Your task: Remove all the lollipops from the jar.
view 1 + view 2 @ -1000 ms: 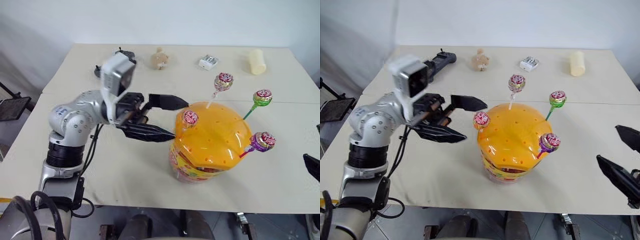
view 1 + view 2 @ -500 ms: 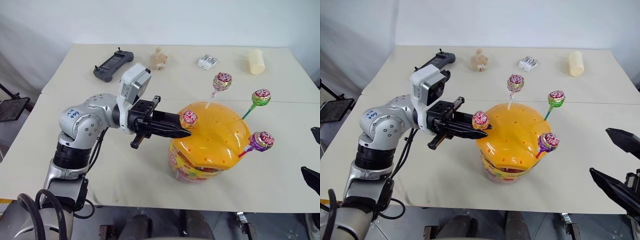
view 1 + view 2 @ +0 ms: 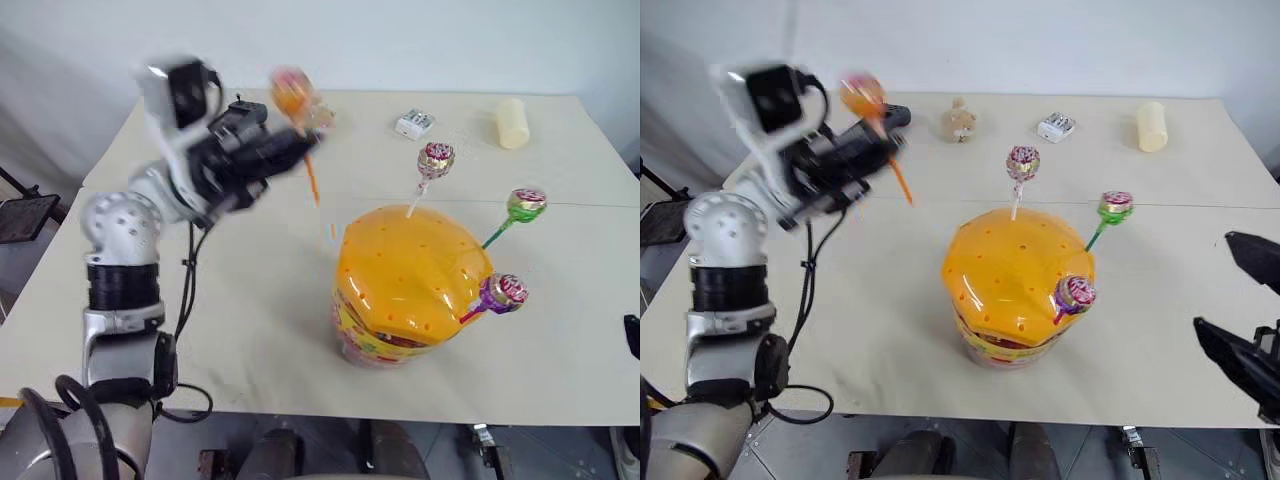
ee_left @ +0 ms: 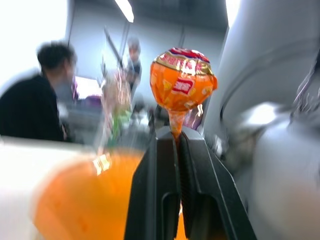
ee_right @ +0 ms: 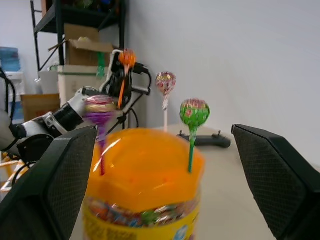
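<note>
The jar (image 3: 410, 265), a clear tub with a glossy orange dome lid, stands on the table right of centre. Three lollipops stick out of its lid: a red-pink one (image 3: 435, 158) at the back, a green one (image 3: 526, 203) at the right and a purple one (image 3: 503, 292) at the front right. My left gripper (image 3: 300, 145) is raised up and to the left of the jar. It is shut on the stick of the orange lollipop (image 4: 182, 85), which is clear of the lid. My right gripper (image 3: 1245, 305) hangs open to the right of the jar, holding nothing.
Along the table's far edge lie a black controller (image 3: 895, 115), a small toy figure (image 3: 960, 120), a white box (image 3: 1058, 127) and a pale yellow cylinder (image 3: 1152, 126). People (image 4: 35, 100) show in the background of the left wrist view.
My left gripper went from open beside the jar to shut on the orange lollipop's stick, then pulled it out of the lid, up and to the left. The right gripper stayed open.
</note>
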{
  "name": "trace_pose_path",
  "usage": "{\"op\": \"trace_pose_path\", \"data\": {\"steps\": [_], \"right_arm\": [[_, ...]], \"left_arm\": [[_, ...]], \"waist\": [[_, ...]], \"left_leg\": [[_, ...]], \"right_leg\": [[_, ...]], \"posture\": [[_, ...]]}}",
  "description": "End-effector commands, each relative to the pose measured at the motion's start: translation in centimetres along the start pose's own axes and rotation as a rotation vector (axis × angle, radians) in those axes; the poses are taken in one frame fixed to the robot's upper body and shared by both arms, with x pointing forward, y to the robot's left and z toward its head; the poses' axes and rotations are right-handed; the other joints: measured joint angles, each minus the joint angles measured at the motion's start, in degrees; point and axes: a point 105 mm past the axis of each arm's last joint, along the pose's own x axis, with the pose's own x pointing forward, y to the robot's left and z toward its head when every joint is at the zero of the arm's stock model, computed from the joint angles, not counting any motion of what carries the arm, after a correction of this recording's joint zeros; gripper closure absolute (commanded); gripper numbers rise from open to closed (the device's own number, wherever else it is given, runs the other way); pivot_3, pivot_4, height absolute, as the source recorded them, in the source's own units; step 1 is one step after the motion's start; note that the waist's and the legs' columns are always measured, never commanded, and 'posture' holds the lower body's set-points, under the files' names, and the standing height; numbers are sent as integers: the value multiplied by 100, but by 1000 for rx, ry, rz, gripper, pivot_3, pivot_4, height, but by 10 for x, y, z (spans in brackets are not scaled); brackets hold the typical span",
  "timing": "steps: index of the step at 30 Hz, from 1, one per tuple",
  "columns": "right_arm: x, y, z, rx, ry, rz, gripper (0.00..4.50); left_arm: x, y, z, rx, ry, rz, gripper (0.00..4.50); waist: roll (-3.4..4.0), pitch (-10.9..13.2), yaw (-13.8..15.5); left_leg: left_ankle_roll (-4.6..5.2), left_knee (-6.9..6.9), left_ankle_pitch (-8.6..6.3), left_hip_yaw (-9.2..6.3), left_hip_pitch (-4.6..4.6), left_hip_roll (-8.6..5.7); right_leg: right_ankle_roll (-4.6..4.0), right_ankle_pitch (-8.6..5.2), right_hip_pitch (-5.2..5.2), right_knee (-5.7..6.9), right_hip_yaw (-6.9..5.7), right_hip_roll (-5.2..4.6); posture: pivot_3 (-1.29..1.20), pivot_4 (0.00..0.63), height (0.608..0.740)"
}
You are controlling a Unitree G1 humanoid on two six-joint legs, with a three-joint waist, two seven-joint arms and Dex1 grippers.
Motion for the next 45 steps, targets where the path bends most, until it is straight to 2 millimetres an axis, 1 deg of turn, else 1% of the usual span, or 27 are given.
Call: {"op": "trace_pose_path", "data": {"steps": [1,2,3,4,6,8,9,10,11,13,16,19,21,24,25,28,29,31,32,33,34,37,39,40,42,43,45], "right_arm": [[2,-1,8,-6,-37,6,0],[3,0,7,-2,-36,16,0],[5,0,5,4,-30,30,0],[7,1,3,8,-22,49,0],[11,1,-1,13,-7,81,0],[13,0,-5,7,9,100,0],[14,-4,-9,-7,40,115,0],[13,-7,-13,-14,67,125,0],[12,-9,-17,-17,97,134,0],[10,-12,-25,-15,157,160,0],[4,-19,-40,-24,227,175,0],[-1,-23,-49,-17,258,182,0],[-3,-24,-52,-7,268,189,0],[-6,-30,-51,-2,270,197,0],[-6,-31,-50,0,269,199,0],[-8,-32,-48,8,260,202,0],[-7,-32,-46,12,244,200,0],[-4,-32,-36,27,188,163,0],[-4,-33,-31,30,167,140,0],[-4,-34,-28,32,157,125,0],[-5,-36,-23,28,144,103,0],[-5,-39,-12,19,96,46,0],[-5,-39,-6,14,61,11,0],[-5,-38,-3,7,45,-9,0],[-6,-36,3,-5,21,-44,0],[-6,-36,4,-8,15,-54,0],[-3,-34,7,-13,5,-70,0]], "left_arm": [[-24,2,31,36,-86,133,4484],[-36,6,35,42,-85,212,4484],[-54,11,34,46,-43,331,4484],[-77,14,29,60,29,466,4484],[-127,9,14,13,181,713,4484],[-168,-3,2,-58,260,910,4484],[-202,-13,-7,-134,267,1080,4484],[-227,-24,-16,-188,290,1201,4484],[-246,-37,-27,-228,335,1293,4484],[-273,-62,-52,-295,469,1405,4484],[-302,-96,-86,-394,594,1530,4484],[-311,-109,-97,-392,604,1606,4484],[-313,-114,-99,-391,586,1638,4484],[-315,-123,-104,-397,614,1668,3794],[-314,-124,-105,-397,608,1666,3471],[-313,-125,-101,-375,593,1663,2649],[-313,-126,-94,-350,592,1651,2380],[-306,-124,-49,-182,504,1563,1815],[-299,-126,-31,-107,493,1489,1815],[-294,-128,-21,-64,493,1437,1815],[-280,-127,-10,-7,505,1329,1815],[-249,-120,10,90,498,1119,1815],[-219,-99,16,155,481,954,1815],[-195,-83,12,177,473,829,1815],[-152,-55,3,201,455,621,1453],[-139,-48,0,206,449,564,1260],[-95,-24,-12,201,424,383,613]], "waist": [[0,0,-8],[0,0,-9],[-1,0,-10],[0,0,-30],[2,-1,-94],[2,-1,-142],[-1,-1,-142],[-1,0,-144],[-1,0,-152],[-2,0,-132],[-3,0,-36],[-8,-4,33],[8,-7,29],[23,-15,-7],[30,-18,-15],[49,-29,-37],[50,-30,-38],[49,-29,-37],[41,-24,-34],[25,-16,-25],[12,-17,-21],[17,-17,19],[25,-16,51],[24,-16,62],[25,-17,147],[23,-16,165],[13,-14,142]], "left_leg": [[0,0,0,0,1,0],[0,-1,0,1,1,0],[0,-1,0,1,0,0],[-1,-1,0,1,0,0],[-1,-8,0,4,5,-2],[-4,-14,-1,1,8,0],[-4,-15,-1,-2,6,0],[-3,-11,-2,-8,4,0],[-2,-10,-2,-6,4,-2],[1,-13,-4,-13,1,-4],[2,-16,-7,-30,-7,-3],[2,-15,-9,-49,-6,-3],[1,-15,-9,-49,-5,-5],[-7,-18,-7,-48,0,2],[-10,-20,-6,-47,2,2],[-13,-24,-4,-45,7,5],[-15,-25,-3,-45,7,6],[-18,-26,-2,-45,7,8],[-20,-26,-1,-46,4,9],[-23,-25,0,-49,1,9],[-25,-24,0,-53,-3,10],[-14,-23,-6,-56,-4,0],[-1,-21,-10,-57,-5,-12],[0,-20,-10,-61,-6,-13],[-1,-15,-10,-75,-12,-12],[-2,-5,-10,-76,-15,-13],[-4,-2,-7,-73,-23,-11]], "right_leg": [[0,0,0,17,1,0],[0,0,-3,21,1,0],[0,0,-5,23,1,2],[0,0,-5,23,1,2],[0,0,-11,26,14,5],[-2,-1,-17,29,23,3],[-3,-2,-19,31,23,3],[-3,-2,-18,28,18,2],[-3,-2,-17,29,22,-2],[-5,-3,-19,29,25,-6],[-9,-5,-12,12,29,-19],[-11,-6,7,-26,24,-26],[-11,-6,7,-23,26,-30],[-13,-7,5,-18,26,-25],[-14,-7,5,-15,27,-25],[-16,-8,5,-10,29,-23],[-18,-9,4,-8,28,-23],[-20,-11,1,-5,27,-21],[-21,-11,-3,-5,25,-20],[-22,-12,-5,-3,20,-20],[-24,-13,-7,-5,15,-19],[-24,-11,5,-21,13,-30],[-21,-10,9,-23,12,-40],[-21,-10,9,-24,10,-40],[-16,-7,15,-12,-2,-37],[-16,-7,11,-18,-4,-34],[-7,-1,8,-5,-3,-26]], "posture": [[0,150,740],[0,150,740],[0,150,740],[0,150,740],[0,150,740],[0,150,740],[0,150,740],[0,150,740],[0,150,740],[0,150,740],[0,150,740],[0,150,740],[0,150,740],[0,150,740],[0,150,740],[0,150,740],[0,150,740],[0,150,740],[0,150,740],[0,150,740],[0,150,740],[0,150,740],[0,150,740],[0,150,740],[0,150,740],[0,150,740],[0,150,740]]}}
